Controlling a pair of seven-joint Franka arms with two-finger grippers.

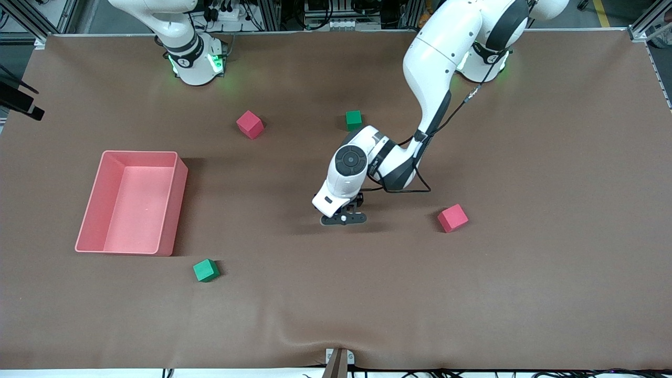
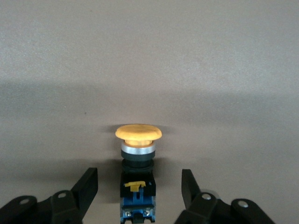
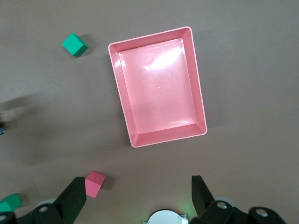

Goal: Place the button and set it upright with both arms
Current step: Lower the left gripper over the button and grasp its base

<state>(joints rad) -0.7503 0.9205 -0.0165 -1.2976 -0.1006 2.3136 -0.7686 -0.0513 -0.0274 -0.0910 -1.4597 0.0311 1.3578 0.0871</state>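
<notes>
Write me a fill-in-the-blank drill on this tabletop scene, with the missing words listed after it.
1. The button has a cap coloured ____.
2. The left gripper has its fingers ____, one on each side of the button.
3. The pink tray holds ____ cubes.
4. The right gripper is open, high over the ____ tray.

Missing words: orange; open; no; pink
</notes>
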